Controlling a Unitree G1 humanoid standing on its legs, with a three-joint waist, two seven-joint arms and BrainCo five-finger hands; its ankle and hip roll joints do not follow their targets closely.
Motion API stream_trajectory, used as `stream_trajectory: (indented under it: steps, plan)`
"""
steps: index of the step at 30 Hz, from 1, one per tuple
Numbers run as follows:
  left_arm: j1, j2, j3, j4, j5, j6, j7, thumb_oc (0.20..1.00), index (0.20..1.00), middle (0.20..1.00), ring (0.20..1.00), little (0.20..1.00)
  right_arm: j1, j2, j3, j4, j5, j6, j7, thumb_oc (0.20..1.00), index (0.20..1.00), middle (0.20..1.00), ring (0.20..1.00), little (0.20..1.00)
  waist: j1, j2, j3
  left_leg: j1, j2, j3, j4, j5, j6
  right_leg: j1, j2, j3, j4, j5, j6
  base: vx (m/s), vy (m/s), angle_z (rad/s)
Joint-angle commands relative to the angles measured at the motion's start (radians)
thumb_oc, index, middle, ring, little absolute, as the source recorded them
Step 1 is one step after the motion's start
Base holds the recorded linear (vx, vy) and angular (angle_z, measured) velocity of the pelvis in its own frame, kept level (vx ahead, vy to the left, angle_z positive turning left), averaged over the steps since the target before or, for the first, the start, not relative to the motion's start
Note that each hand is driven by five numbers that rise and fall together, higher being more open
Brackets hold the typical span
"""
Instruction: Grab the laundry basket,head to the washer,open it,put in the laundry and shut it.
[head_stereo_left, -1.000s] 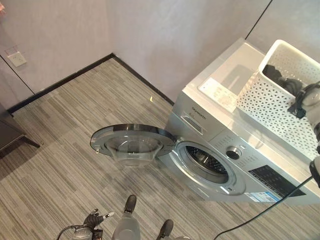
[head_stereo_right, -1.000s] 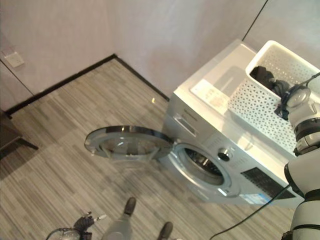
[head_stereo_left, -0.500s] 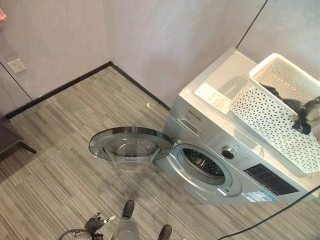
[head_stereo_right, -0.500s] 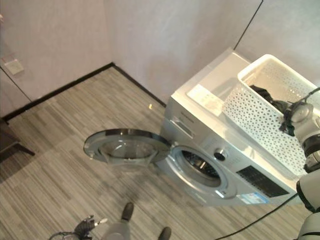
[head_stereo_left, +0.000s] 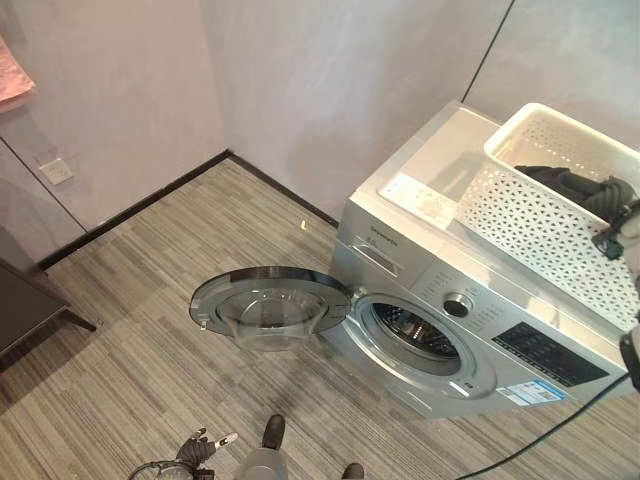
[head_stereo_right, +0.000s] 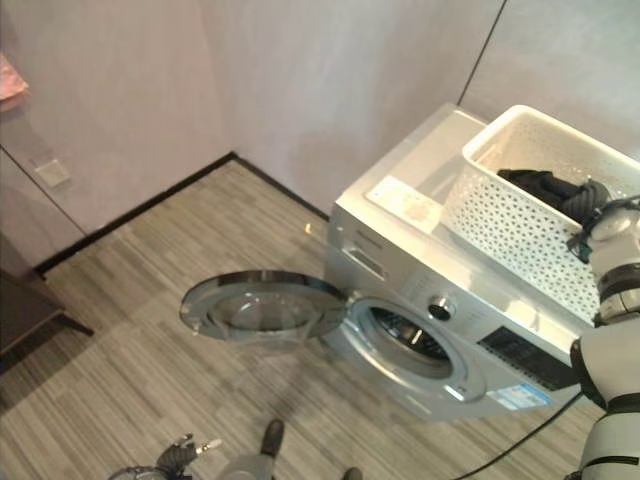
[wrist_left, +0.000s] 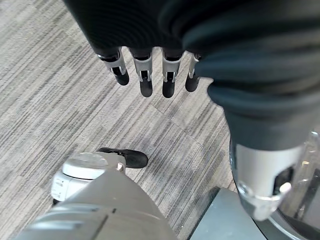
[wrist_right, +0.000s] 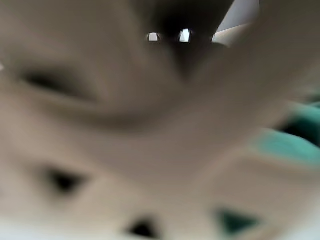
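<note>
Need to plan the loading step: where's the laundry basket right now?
In the eye views the basket sits on top of the washer, toward its right end, with dark laundry inside, above and right of the open door.

High stereo eyes above washer (head_stereo_left: 440, 330)

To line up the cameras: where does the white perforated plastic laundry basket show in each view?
Left eye view: white perforated plastic laundry basket at upper right, on top of the silver front-loading washer.
Right eye view: same place, upper right.
Left wrist view: not in it.
Right wrist view: a pale perforated wall very close, probably the basket.
Shared landmark: the washer's open round door.
</note>
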Motion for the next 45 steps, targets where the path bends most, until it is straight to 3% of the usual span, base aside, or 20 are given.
stream_trajectory:
  steps: [1,11,21,28,30,35,39,45]
  plan:
    - [-0.029,-0.004,-0.052,0.048,0.007,-0.023,0.023,1.0,1.0,1.0,1.0,1.0,-0.197,-0.075,0.021,-0.038,0.058,-0.03,-0.126,0.2,0.2,0.2,0.2,0.2,0.011,-0.008,-0.019,0.104,0.102,0.062,0.004,-0.118,-0.046,0.017,-0.07,0.003,0.001,-0.028,0.065,0.0,0.0,0.0]
    - [-0.024,-0.007,-0.075,0.007,0.011,-0.04,0.033,1.0,1.0,1.0,1.0,1.0,-0.264,-0.148,0.036,-0.173,0.02,-0.039,-0.221,0.2,0.2,0.2,0.2,0.2,-0.009,-0.004,-0.047,0.134,0.096,0.062,0.004,-0.132,-0.04,0.044,-0.075,0.012,0.003,-0.031,0.063,0.0,0.006,-0.02]
    - [-0.022,0.007,-0.083,-0.067,0.008,-0.056,0.053,1.0,1.0,1.0,1.0,1.0,-0.277,-0.196,-0.037,-0.252,0.047,-0.052,-0.316,0.2,0.2,0.2,0.2,0.2,-0.019,0.007,-0.065,0.156,0.091,0.062,0.005,-0.141,-0.035,0.057,-0.081,0.011,0.013,-0.038,0.064,0.0,0.002,-0.03]
    - [-0.025,0.071,-0.086,-0.287,-0.005,-0.078,0.076,1.0,1.0,1.0,1.0,1.0,-0.347,-0.238,-0.053,-0.367,0.076,-0.073,-0.407,0.2,0.2,0.2,0.2,0.2,-0.017,0.019,-0.08,0.157,0.083,0.058,0.006,-0.142,-0.033,0.06,-0.088,0.005,0.015,-0.037,0.068,0.0,0.0,0.0]
    - [-0.022,0.111,-0.077,-0.437,-0.017,-0.089,0.089,1.0,1.0,1.0,1.0,1.0,-0.411,-0.272,-0.064,-0.45,0.095,-0.088,-0.477,0.2,0.2,0.2,0.2,0.2,-0.016,0.027,-0.091,0.163,0.083,0.054,0.009,-0.15,-0.033,0.068,-0.09,0.004,0.018,-0.041,0.07,0.0,0.0,0.0]
    - [-0.016,0.121,-0.068,-0.505,-0.001,-0.09,0.099,1.0,1.0,1.0,1.0,1.0,-0.447,-0.298,-0.066,-0.544,0.075,-0.091,-0.517,0.2,0.2,0.2,0.2,0.2,-0.022,0.03,-0.098,0.16,0.076,0.051,0.007,-0.147,-0.028,0.066,-0.095,0.002,0.018,-0.036,0.07,0.0,0.0,0.0]
    - [0.012,0.114,-0.072,-0.58,0.013,-0.091,0.088,1.0,1.0,1.0,1.0,1.0,-0.412,-0.334,-0.174,-0.741,0.001,-0.105,-0.606,0.2,0.2,0.2,0.2,0.2,-0.031,0.038,-0.114,0.163,0.067,0.052,0.005,-0.155,-0.02,0.065,-0.103,0.006,0.018,-0.03,0.076,-0.01,0.018,0.0]
    - [0.023,0.104,-0.074,-0.572,0.039,-0.087,0.091,1.0,1.0,1.0,1.0,1.0,-0.353,-0.315,-0.246,-0.869,-0.02,-0.116,-0.613,0.2,0.2,0.2,0.2,0.2,-0.045,0.046,-0.119,0.167,0.061,0.069,0.004,-0.163,-0.015,0.057,-0.112,0.018,0.008,-0.016,0.081,-0.02,0.018,-0.06]
